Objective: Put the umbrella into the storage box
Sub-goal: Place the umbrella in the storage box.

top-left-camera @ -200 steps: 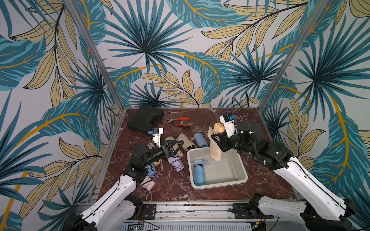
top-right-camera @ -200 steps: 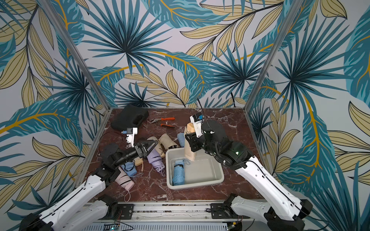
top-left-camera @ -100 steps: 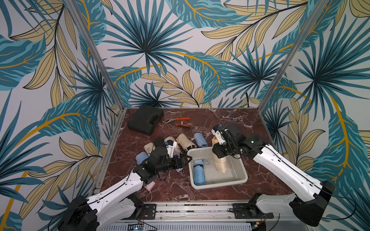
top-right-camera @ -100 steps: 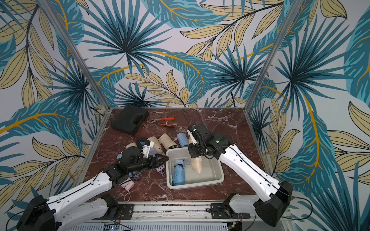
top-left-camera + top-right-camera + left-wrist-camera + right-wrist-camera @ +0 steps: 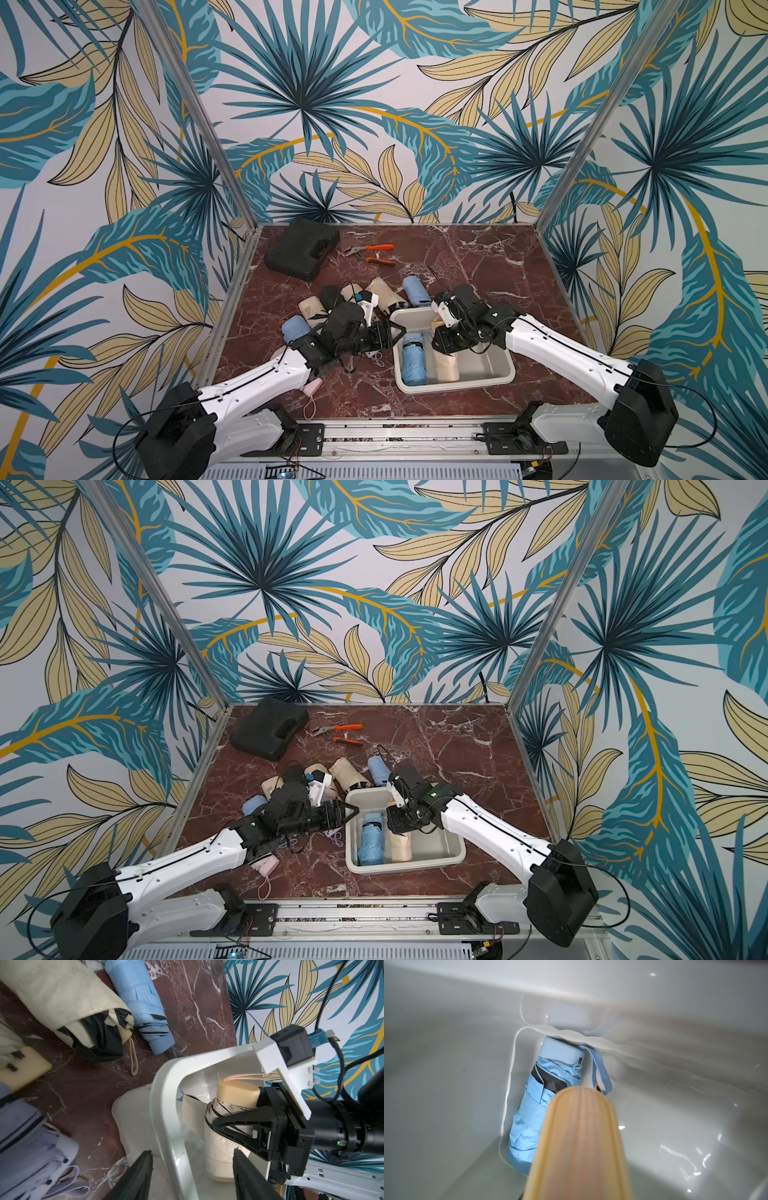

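The right gripper (image 5: 444, 347) clamped the beige umbrella (image 5: 446, 365), tilted inside the storage box (image 5: 494, 376) beside the blue umbrella (image 5: 413, 357), likely to lay it alongside; the left gripper (image 5: 191, 1159), jaws part-spread, straddled the rim, probably steadying it; loose umbrellas (image 5: 384, 291) lay beyond.

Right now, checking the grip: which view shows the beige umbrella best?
Left wrist: the beige umbrella shows handle and body, the right gripper shut on it. Right wrist shows only its blurred handle; both top views, a small part.

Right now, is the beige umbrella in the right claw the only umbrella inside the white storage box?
No, a folded light blue umbrella lies on the floor of the storage box beside the beige umbrella.
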